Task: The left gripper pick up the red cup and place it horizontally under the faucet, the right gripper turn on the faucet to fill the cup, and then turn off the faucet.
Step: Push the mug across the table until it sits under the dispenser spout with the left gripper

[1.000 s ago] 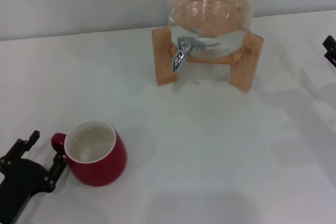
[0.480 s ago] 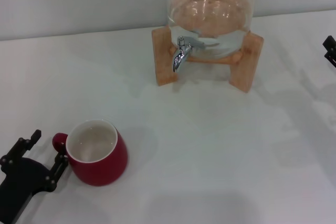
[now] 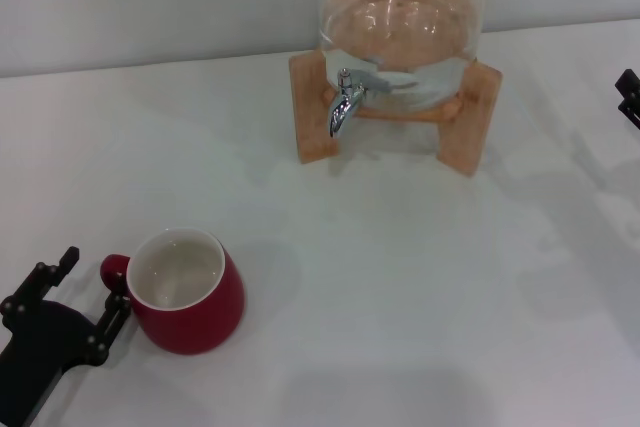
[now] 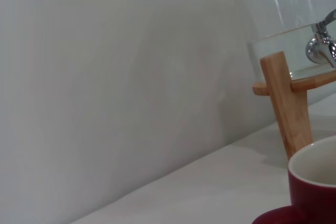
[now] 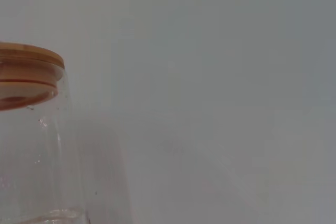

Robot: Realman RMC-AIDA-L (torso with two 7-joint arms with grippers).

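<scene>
White worktop [image 3: 400, 287] fills most of the head view, pale wall behind it along the upper edge. Clear glass jar [image 3: 400, 17] at upper centre, water inside, sitting on a wooden stand [image 3: 470, 117] with two upright legs. In the right wrist view the jar's upper part shows at left with a wooden lid [image 5: 26, 72] on top.

Red cup [image 3: 185, 292] at lower left of the head view, upright on the worktop, white inside showing, loop handle pointing toward the left edge. It is well apart from the jar. In the left wrist view only part of its rim and body shows at lower right.

Left gripper [image 3: 85, 292] at the lower left corner of the head view, black, fingers released and spread. One finger [image 3: 110, 322] lies just beside the cup's handle side, the other sits farther toward the left edge; cannot tell if the near finger touches the cup.

Faucet [image 3: 345, 102] chrome, on the jar's front between the stand legs, spout turned down, nothing under it. It also shows at the right edge of the left wrist view.

Right gripper [image 3: 628, 97] only a small black bit at the right edge of the head view, off from the jar; cannot tell how its fingers stand.
</scene>
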